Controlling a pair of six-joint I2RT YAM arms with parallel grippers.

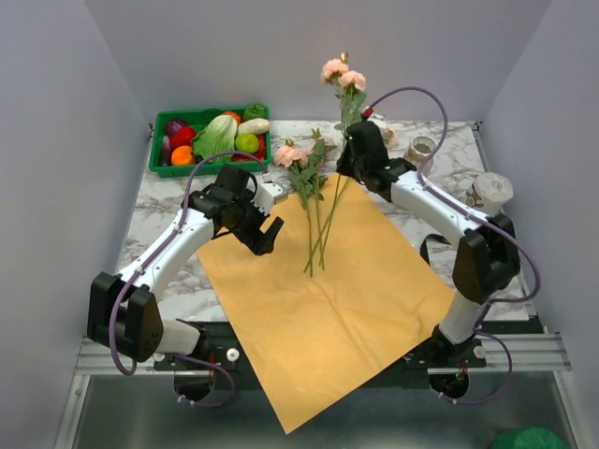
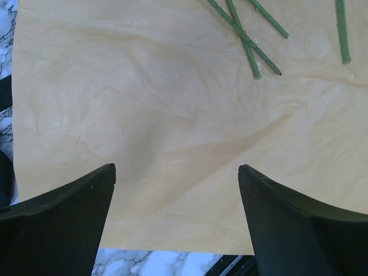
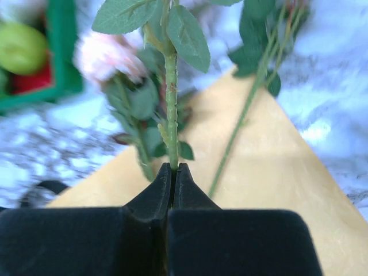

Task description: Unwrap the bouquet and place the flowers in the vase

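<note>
Surface, 10 o'clock: green crate of plastic fruit and vegetables, not part of the job.

Left end effector: jaws spread wide, nothing between them, hovering over the 9 o'clock edge of the paper sheet. The sheet lies unrolled and flat.

Centre, 12 o'clock edge of the sheet: loose roses lie with their stems crossing on the paper.

Right end effector: jaws closed tight on one green stem, whose pink blooms stand raised above the rest. Whether its cut end is clear of the paper cannot be told.

Vase: 2 o'clock, upright, mouth unobstructed, a short way right of the held flower. Another pot stands beyond it.

Assessment of the step in hand, carrying this stem to the vase: lift until the cut end clears the neighbouring stems, keep the stem near vertical, centre the cut end over the mouth, lower it in, and only then release.

Markings: no brand, label or legible writing found.
</note>
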